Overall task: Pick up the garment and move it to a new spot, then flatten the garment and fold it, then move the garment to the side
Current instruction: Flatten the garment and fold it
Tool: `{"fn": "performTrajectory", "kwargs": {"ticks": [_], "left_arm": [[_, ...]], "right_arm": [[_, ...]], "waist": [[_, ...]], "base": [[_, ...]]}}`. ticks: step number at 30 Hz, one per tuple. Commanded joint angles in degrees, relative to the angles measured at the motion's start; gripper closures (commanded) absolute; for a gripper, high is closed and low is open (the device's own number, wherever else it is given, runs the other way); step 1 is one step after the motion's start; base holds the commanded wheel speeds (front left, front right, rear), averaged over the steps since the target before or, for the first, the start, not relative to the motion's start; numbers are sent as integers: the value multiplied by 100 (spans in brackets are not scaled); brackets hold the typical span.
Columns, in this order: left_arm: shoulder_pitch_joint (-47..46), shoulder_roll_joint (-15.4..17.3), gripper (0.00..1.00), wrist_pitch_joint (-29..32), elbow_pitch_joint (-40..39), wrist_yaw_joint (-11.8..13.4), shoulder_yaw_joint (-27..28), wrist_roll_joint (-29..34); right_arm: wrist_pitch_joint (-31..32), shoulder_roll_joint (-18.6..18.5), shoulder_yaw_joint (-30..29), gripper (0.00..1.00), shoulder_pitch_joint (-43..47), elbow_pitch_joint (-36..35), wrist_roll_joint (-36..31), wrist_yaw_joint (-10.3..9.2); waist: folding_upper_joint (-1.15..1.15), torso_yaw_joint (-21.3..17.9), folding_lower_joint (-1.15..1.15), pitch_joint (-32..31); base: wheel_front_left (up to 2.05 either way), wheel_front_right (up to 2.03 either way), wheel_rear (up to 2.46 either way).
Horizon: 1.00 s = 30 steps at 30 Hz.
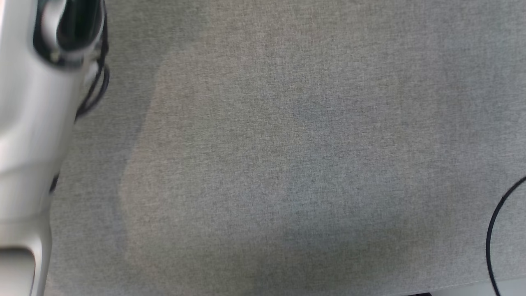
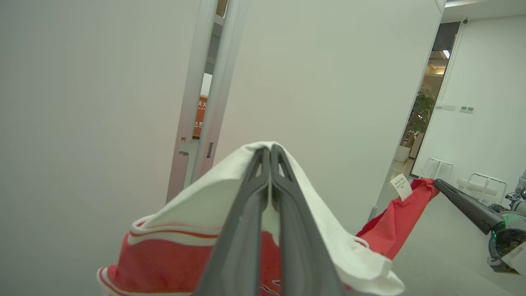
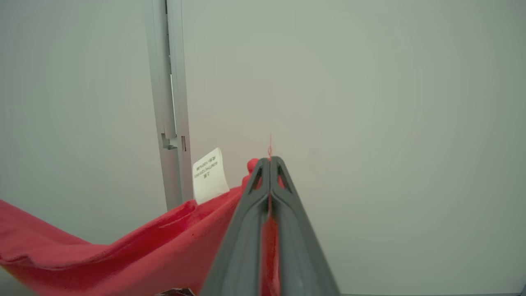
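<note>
HELD: red-and-white cloth garment (image 2: 172,255) hangs between left tool (image 2: 270,149) and right tool (image 3: 270,159), both clamped on it | RISK: right's pinch, seemingly shallow, slips; cloth falls crumpled

Grey woven cloth surface (image 1: 287,164), flat and even. Behind it, white wall panels (image 2: 328,82) with a pale metal post (image 2: 224,74) between them, and an orange sign (image 2: 200,117) seen through the narrow gap. Far right: potted plant (image 2: 421,111) in a doorway (image 2: 446,37), white tube frames (image 2: 485,183) near it.
</note>
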Motion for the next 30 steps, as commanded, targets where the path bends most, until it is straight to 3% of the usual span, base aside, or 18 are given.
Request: {"fn": "performTrajectory", "kwargs": {"ticks": [1, 8, 15, 21, 25, 30], "left_arm": [[432, 147, 100, -17, -178, -12, 74, 14], [2580, 485, 100, -18, -1061, 268, 333, -146], [4457, 209, 100, -19, -1429, 432, 493, -422], [5679, -113, 100, -19, -1423, 385, 598, -335], [6443, -212, 100, -19, -1394, 368, 558, -212], [7225, -236, 100, -10, -1580, 542, 530, -252]], "right_arm": [[-15, 15, -20, 100, 303, -151, 19, -7], [-15, 261, -275, 100, 1813, -755, 71, -8], [-15, 556, -711, 100, 3343, -950, 103, -8], [-16, 786, -907, 100, 4516, -877, -4, -9], [-16, 994, -1078, 100, 5258, -990, -58, -9], [-16, 1118, -1190, 100, 5980, -1249, -168, -9]], "waist": [[0, 116, 0, -344], [0, 126, 0, -1063], [0, 251, 0, -1733], [0, 314, 0, -2295], [0, 310, 0, -2676], [0, 242, 0, -2947]], "base": [[0, 0, 0], [0, 0, 0], [0, 0, 0], [0, 0, 0], [0, 0, 0], [0, 0, 0]]}}
